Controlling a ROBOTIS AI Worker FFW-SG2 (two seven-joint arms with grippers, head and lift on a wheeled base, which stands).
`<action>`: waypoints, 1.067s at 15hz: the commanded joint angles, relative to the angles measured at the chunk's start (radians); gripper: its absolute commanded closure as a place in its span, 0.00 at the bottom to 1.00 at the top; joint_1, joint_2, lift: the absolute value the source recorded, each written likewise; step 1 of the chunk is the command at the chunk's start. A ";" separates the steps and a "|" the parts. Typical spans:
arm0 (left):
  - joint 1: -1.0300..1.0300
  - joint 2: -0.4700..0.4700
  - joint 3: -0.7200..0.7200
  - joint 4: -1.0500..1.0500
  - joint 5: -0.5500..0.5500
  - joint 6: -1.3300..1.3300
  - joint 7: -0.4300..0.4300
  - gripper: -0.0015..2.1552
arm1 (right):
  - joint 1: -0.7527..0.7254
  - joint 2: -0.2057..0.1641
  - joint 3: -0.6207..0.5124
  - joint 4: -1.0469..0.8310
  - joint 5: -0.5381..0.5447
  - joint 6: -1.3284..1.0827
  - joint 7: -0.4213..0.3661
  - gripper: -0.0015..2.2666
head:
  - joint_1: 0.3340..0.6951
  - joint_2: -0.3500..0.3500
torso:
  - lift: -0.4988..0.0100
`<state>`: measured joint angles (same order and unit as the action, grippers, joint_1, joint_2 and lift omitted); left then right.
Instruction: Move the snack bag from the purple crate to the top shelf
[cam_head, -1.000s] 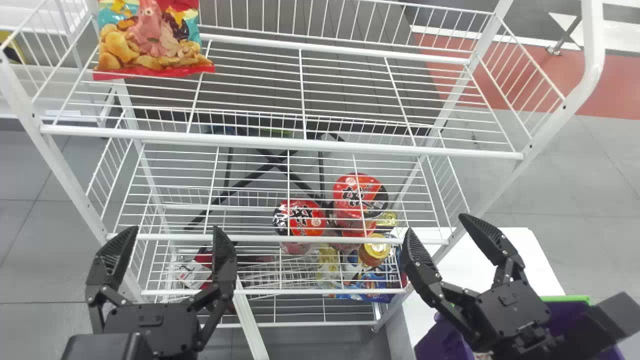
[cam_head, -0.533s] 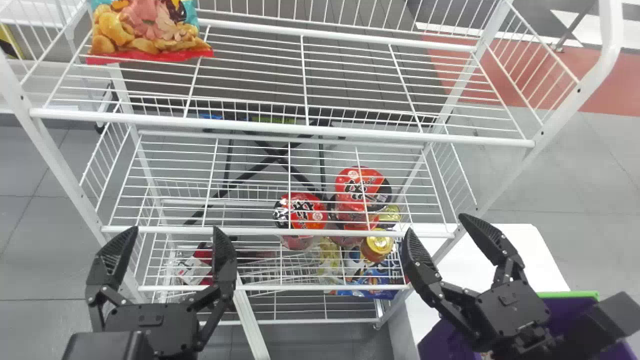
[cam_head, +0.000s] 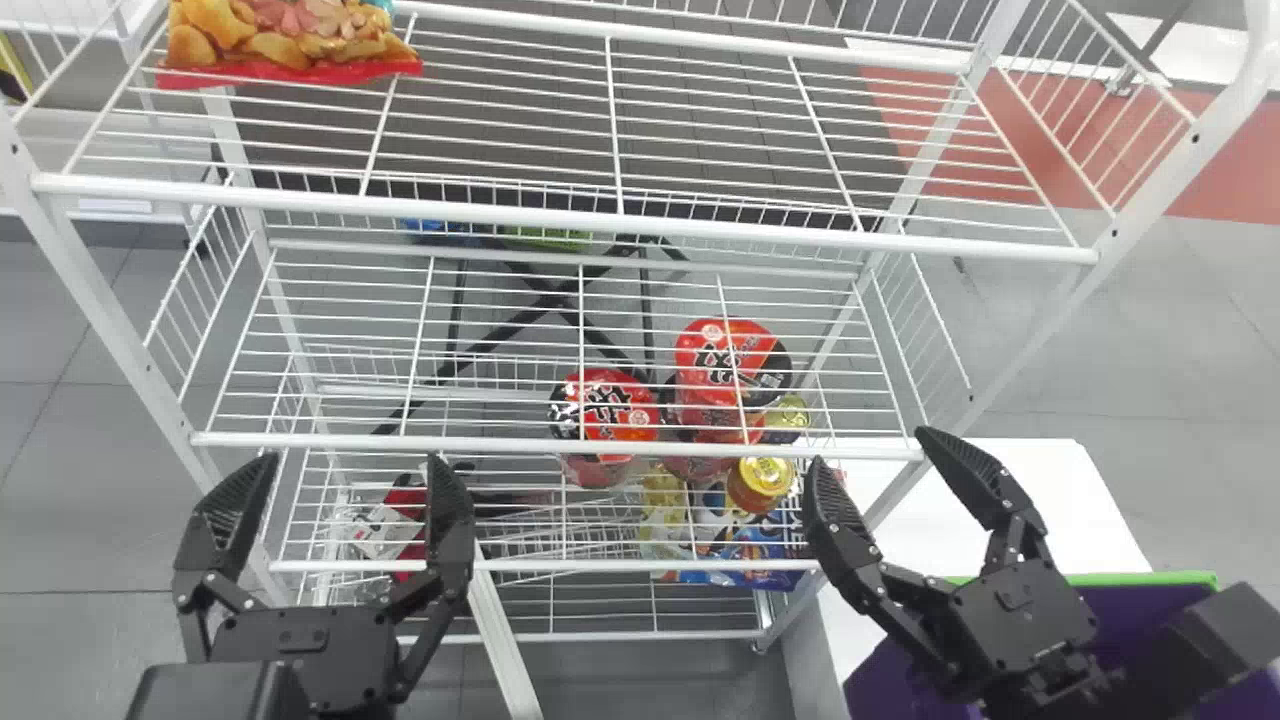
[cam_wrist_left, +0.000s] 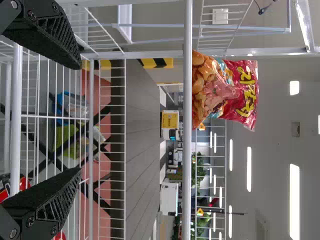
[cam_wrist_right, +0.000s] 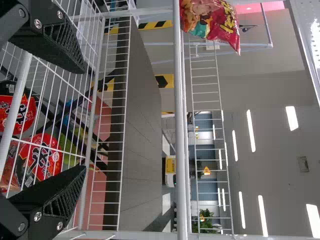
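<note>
Lying beyond my nearer, black left claw (cam_head: 352, 460) is the glossy red snack bag (cam_head: 290, 45). Left and right claw (cam_head: 872, 446) gape empty.

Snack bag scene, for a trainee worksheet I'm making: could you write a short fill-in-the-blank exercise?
The snack bag sits on the ____ shelf.
It is toward the robot's ____ side.
The purple crate has a rim coloured ____.

Missing words: top; left; green.
</note>
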<state>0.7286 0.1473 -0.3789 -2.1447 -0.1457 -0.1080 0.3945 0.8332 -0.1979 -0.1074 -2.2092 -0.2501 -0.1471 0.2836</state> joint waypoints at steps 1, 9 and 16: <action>0.000 0.000 0.000 0.000 0.000 0.000 0.000 0.04 | 0.000 0.000 0.000 0.000 0.000 0.002 0.011 0.06 | 1.00 0.25 | 0.44; -0.002 0.000 0.000 0.000 0.000 0.000 -0.008 0.04 | -0.008 0.002 0.000 0.006 0.000 0.005 0.019 0.06 | 1.00 0.26 | 0.38; -0.006 0.000 0.002 0.003 0.000 0.003 -0.019 0.04 | -0.011 0.008 -0.002 0.008 0.000 0.008 0.040 0.06 | 1.00 0.26 | 0.32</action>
<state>0.7227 0.1472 -0.3775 -2.1424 -0.1457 -0.1051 0.3766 0.8234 -0.1926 -0.1083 -2.2011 -0.2501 -0.1391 0.3224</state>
